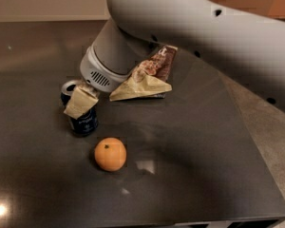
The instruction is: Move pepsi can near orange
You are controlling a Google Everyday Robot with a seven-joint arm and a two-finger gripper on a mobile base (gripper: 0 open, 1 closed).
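The pepsi can point(84, 123), dark blue with a silver top, stands upright on the dark table point(204, 175) at the left of centre. My gripper point(77, 106) reaches down from the large grey arm and is shut on the can. One tan finger point(80, 102) lies across the can's front; the other is hidden behind it. The orange point(110, 154), round with a dark stem dot, lies just in front and to the right of the can, a short gap apart.
A brown-and-cream chip bag point(147, 77) lies behind the can, partly under the arm. The table's right edge point(256, 141) runs diagonally, with grey floor beyond. The front edge is at the bottom of the view.
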